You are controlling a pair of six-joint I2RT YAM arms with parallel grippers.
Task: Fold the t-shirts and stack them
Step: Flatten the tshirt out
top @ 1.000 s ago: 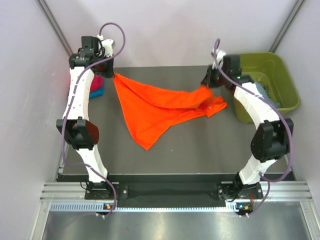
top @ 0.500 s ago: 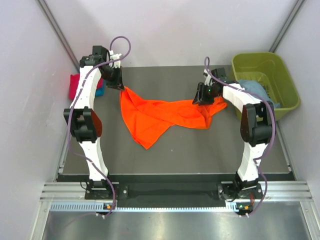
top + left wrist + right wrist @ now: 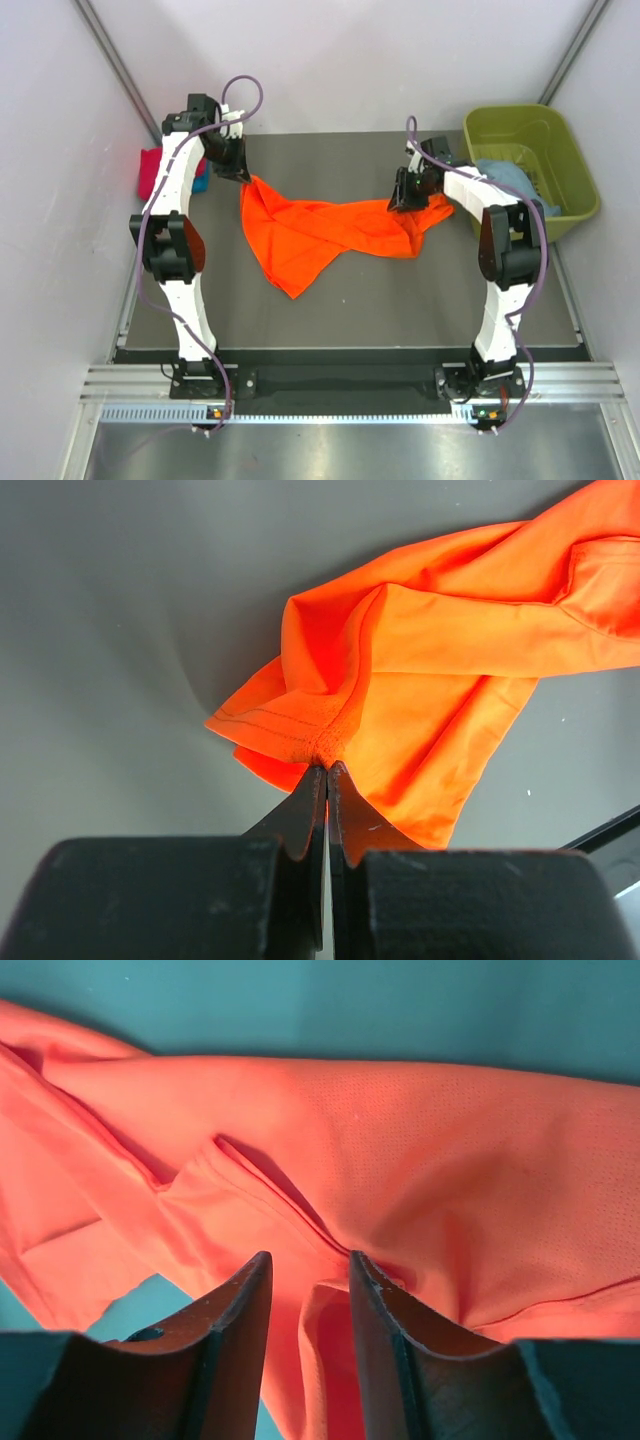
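The bright orange t-shirt lies crumpled across the middle of the table, stretched between my two grippers. My left gripper is shut on its hemmed far-left corner; in the left wrist view the pinched hem bunches right at the closed tips. My right gripper is down on the shirt's right end. Its jaws stand apart, and a loose fold of orange cloth rises between them without being pinched. A crimson-pink t-shirt lies folded at the far left edge, partly hidden by the left arm.
An olive-green tub stands at the far right corner with light blue cloth inside, close behind the right arm. A sliver of blue cloth shows beside the pink shirt. Walls close in on both sides.
Both arms have swung inward and down, laying the orange shirt on the table. The right gripper, shut on the shirt a second ago, now stands open. The left grip is unchanged.
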